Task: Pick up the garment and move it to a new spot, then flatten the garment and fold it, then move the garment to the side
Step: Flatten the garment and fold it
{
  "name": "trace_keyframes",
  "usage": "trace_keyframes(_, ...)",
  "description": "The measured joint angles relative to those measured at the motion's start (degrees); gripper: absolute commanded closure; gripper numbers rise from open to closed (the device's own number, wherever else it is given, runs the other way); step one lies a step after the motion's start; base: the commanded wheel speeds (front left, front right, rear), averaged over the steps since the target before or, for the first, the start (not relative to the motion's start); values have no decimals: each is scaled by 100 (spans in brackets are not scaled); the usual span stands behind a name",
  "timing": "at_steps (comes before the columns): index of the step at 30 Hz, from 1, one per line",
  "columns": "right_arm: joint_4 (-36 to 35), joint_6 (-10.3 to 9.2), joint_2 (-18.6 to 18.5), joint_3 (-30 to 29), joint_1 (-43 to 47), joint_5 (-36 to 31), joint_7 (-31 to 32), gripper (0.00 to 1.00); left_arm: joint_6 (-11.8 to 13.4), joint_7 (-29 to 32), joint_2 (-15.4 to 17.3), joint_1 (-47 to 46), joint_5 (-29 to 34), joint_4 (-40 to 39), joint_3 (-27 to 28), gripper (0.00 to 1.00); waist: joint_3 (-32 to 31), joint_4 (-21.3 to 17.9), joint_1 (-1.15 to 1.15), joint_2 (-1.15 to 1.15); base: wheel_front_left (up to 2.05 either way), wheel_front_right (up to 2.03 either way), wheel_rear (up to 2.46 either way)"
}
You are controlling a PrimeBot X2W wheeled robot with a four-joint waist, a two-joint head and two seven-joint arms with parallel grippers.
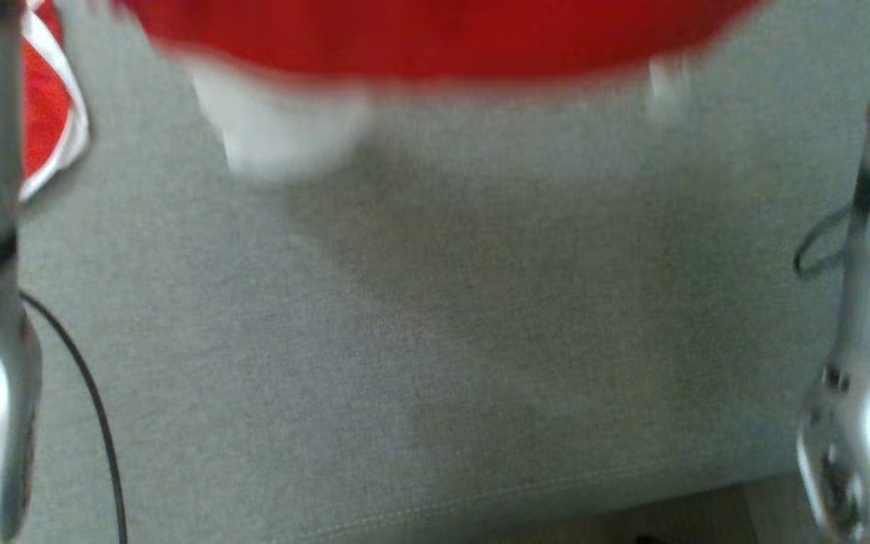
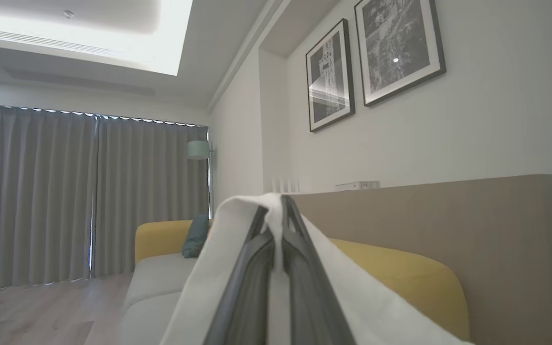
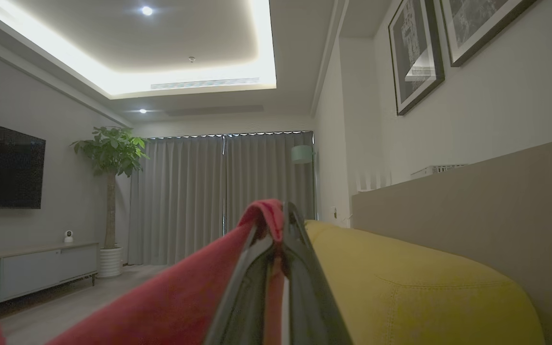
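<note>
Garment is hanging crosswise, apparently over the sofa seat; I'm pinching its white edge in the left gripper, red cloth in the right gripper.

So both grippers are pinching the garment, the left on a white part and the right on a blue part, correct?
Not quite: the right gripper pinches a red part of the garment, not blue, as the right wrist view shows. The left gripper does pinch a white part.
</note>
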Motion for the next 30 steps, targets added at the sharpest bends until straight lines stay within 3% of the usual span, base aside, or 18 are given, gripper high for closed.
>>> trace_keyframes(4,1358,0,-10,-190,-1055,-144,-356,100,11,-597,-243,-815,210,966,-7,100,365,5,0,0,0,0,0)
trace_keyframes(8,2621,0,-63,-439,-1553,-403,-567,100,-30,-994,-603,-980,123,1653,-47,100,664,130,0,0,0,0,0)
trace_keyframes(16,4799,0,-65,-784,-1504,-711,-1003,100,-279,-1451,-849,244,-224,2126,-109,100,1131,562,1,0,0,0,0)
trace_keyframes(22,5617,0,-54,-735,-1191,-513,-1162,100,-377,-1504,-812,1247,-459,1958,53,100,1137,647,-1,0,0,0,0)
trace_keyframes(30,5801,0,-63,-291,-954,264,-1216,100,-428,-1546,-751,2408,-703,1044,263,100,803,549,-1,0,0,0,0)
